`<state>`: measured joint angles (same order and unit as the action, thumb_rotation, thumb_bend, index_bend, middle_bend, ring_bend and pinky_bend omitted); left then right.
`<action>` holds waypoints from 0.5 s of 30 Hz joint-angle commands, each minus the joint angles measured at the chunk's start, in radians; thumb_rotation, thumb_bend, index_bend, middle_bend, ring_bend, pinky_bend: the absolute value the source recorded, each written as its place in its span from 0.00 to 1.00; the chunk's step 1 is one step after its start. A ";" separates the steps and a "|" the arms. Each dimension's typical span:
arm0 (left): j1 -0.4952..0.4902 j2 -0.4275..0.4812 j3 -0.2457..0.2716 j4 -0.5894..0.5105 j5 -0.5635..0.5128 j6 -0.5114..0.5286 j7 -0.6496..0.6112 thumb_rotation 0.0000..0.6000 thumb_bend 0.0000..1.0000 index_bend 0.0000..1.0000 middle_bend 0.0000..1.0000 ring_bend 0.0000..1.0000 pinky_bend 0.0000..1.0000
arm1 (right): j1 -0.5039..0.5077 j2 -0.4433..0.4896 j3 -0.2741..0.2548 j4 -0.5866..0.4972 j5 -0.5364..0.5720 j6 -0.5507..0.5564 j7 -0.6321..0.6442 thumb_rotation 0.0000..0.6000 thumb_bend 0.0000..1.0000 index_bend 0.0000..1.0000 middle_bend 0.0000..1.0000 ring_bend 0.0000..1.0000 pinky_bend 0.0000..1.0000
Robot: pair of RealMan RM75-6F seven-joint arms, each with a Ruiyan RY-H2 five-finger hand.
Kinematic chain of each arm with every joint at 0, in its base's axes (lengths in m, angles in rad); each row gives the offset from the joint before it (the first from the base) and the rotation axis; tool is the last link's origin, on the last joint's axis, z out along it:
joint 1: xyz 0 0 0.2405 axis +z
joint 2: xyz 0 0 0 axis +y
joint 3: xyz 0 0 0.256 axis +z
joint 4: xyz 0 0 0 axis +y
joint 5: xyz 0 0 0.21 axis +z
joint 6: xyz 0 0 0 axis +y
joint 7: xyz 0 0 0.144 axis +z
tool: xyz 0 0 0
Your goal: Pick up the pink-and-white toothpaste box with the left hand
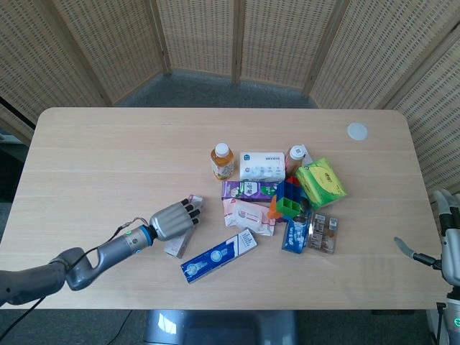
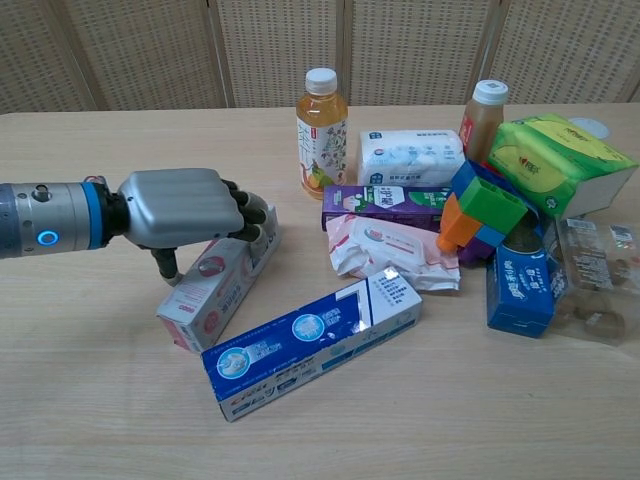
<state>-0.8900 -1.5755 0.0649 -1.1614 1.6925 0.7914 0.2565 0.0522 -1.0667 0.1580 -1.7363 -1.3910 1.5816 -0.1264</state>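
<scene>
The pink-and-white toothpaste box (image 2: 216, 288) lies left of the pile, slanting away from me, and shows in the head view as the toothpaste box (image 1: 177, 246). My left hand (image 2: 181, 208) grips it, fingers curled over its far top edge and thumb on the near side. From above, the left hand (image 1: 172, 221) covers most of the box. Whether the box's near end still touches the table I cannot tell. My right hand (image 1: 448, 244) hangs at the table's far right edge, fingers apart and holding nothing.
A blue toothpaste box (image 2: 310, 342) lies just right of the held box. Behind it are a pink wipes pack (image 2: 392, 252), a purple box (image 2: 385, 205), a juice bottle (image 2: 321, 132), a tissue pack (image 2: 411, 156), toy blocks (image 2: 485, 210) and a green pack (image 2: 560, 160).
</scene>
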 commanded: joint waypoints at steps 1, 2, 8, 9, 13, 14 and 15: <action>0.020 0.028 0.002 -0.016 -0.021 0.018 0.010 1.00 0.20 0.59 0.75 0.74 0.38 | 0.003 -0.002 0.001 -0.001 -0.003 -0.003 -0.002 0.52 0.03 0.00 0.00 0.00 0.00; 0.028 0.040 0.003 -0.025 -0.029 0.025 0.013 1.00 0.20 0.60 0.76 0.76 0.41 | 0.004 -0.003 0.001 -0.002 -0.005 -0.004 -0.003 0.52 0.03 0.00 0.00 0.00 0.00; 0.085 0.125 -0.007 -0.102 -0.071 0.101 0.034 1.00 0.20 0.63 0.80 0.79 0.46 | 0.017 -0.011 0.004 -0.003 -0.013 -0.016 -0.009 0.53 0.03 0.00 0.00 0.00 0.00; 0.095 0.139 -0.010 -0.117 -0.079 0.114 0.033 1.00 0.20 0.64 0.80 0.80 0.47 | 0.019 -0.012 0.004 -0.003 -0.014 -0.019 -0.010 0.52 0.03 0.00 0.00 0.00 0.00; 0.133 0.197 -0.018 -0.164 -0.103 0.167 0.044 1.00 0.20 0.65 0.82 0.83 0.50 | 0.025 -0.018 0.004 0.004 -0.017 -0.027 -0.007 0.53 0.03 0.00 0.00 0.00 0.00; 0.141 0.214 -0.018 -0.178 -0.109 0.173 0.048 1.00 0.20 0.65 0.82 0.83 0.51 | 0.026 -0.020 0.004 0.006 -0.019 -0.028 -0.005 0.53 0.03 0.00 0.00 0.00 0.00; 0.145 0.225 -0.019 -0.186 -0.112 0.179 0.054 1.00 0.20 0.65 0.83 0.83 0.51 | 0.027 -0.021 0.004 0.008 -0.020 -0.028 -0.005 0.52 0.03 0.00 0.00 0.00 0.00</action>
<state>-0.7582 -1.3683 0.0494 -1.3308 1.5917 0.9572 0.3011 0.0789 -1.0871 0.1617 -1.7290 -1.4110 1.5537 -0.1313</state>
